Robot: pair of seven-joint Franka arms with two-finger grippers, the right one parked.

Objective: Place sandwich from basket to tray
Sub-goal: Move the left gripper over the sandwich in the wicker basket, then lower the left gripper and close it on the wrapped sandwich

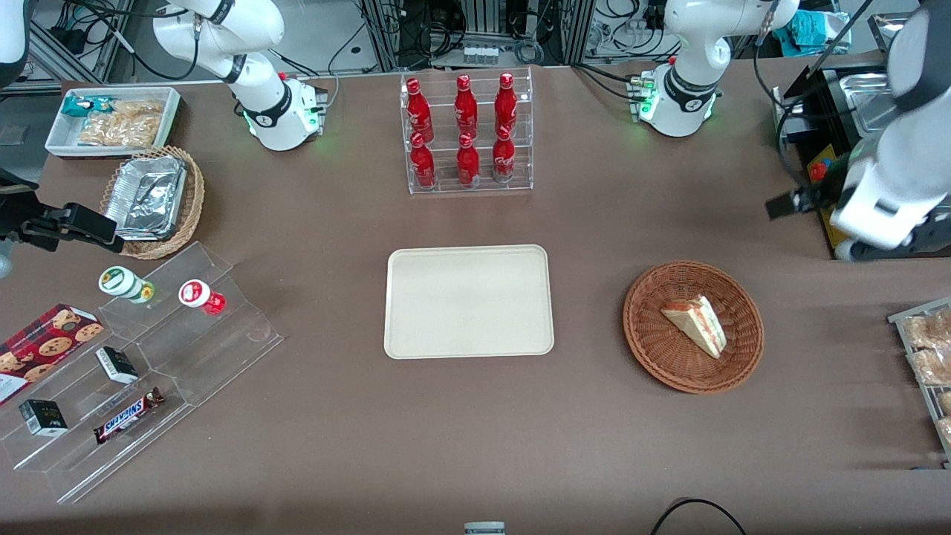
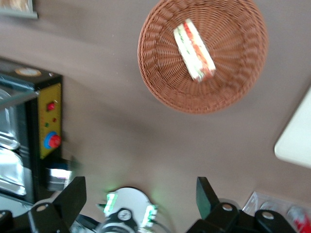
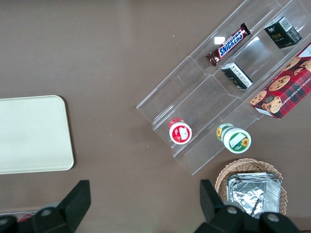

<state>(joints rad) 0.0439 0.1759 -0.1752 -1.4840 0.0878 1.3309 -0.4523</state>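
The sandwich [image 1: 697, 324] is a small wrapped wedge lying in the round reddish-brown basket [image 1: 646, 349]. The cream tray [image 1: 468, 301] lies bare at the table's middle, beside the basket toward the parked arm's end. My left gripper [image 1: 786, 203] hangs in the air toward the working arm's end, farther from the front camera than the basket and apart from it. In the left wrist view the gripper [image 2: 141, 194] is open and empty, with the sandwich [image 2: 194, 49], the basket [image 2: 160, 82] and a corner of the tray [image 2: 296, 141] in sight. The tray also shows in the right wrist view [image 3: 34, 133].
A black appliance [image 1: 825, 111] stands close to the gripper at the working arm's end. A wire rack of snacks [image 1: 925, 357] sits at that table edge. A clear rack of red bottles [image 1: 466, 134] stands farther back than the tray. A clear step shelf [image 1: 148, 357] with snacks is at the parked arm's end.
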